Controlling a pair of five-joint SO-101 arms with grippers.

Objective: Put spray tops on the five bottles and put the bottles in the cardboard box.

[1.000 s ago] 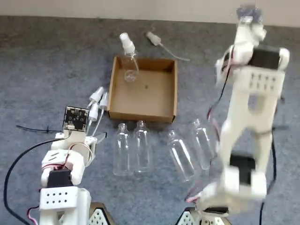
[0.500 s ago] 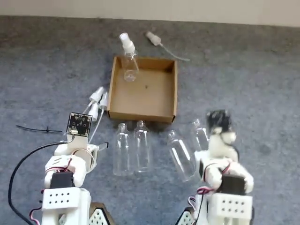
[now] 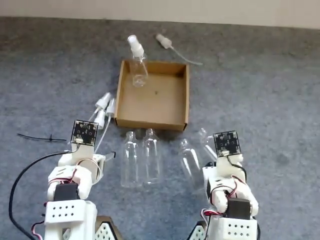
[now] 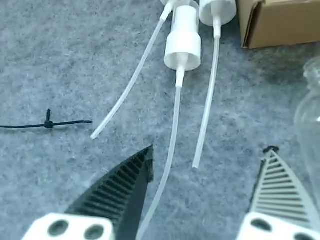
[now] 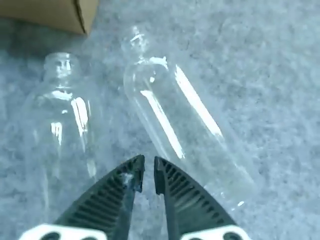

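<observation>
We have one capped bottle [image 3: 139, 70] standing in the far left corner of the cardboard box [image 3: 152, 123]; four uncapped bottles [image 3: 131, 161] lie on its near side. Our left gripper [image 4: 210, 148] gapes empty over the loose spray tops [image 3: 102, 107], and our right gripper [image 5: 148, 172], pinched together on nothing, hangs over the right-hand pair.

setting: small robotics bench, of the hobby lab or workshop kind. evidence: grey felt-like mat [image 3: 280, 100] covering the table all round the cardboard box [image 3: 160, 102]; white printed left arm [image 3: 67, 187] and right arm [image 3: 230, 192] on the near side of the box, with an exposed black cable [image 3: 15, 185] and a loose cable tie [image 3: 42, 137] beside the left arm. pale wall strip [image 3: 200, 9] beyond the far side of the box.
</observation>
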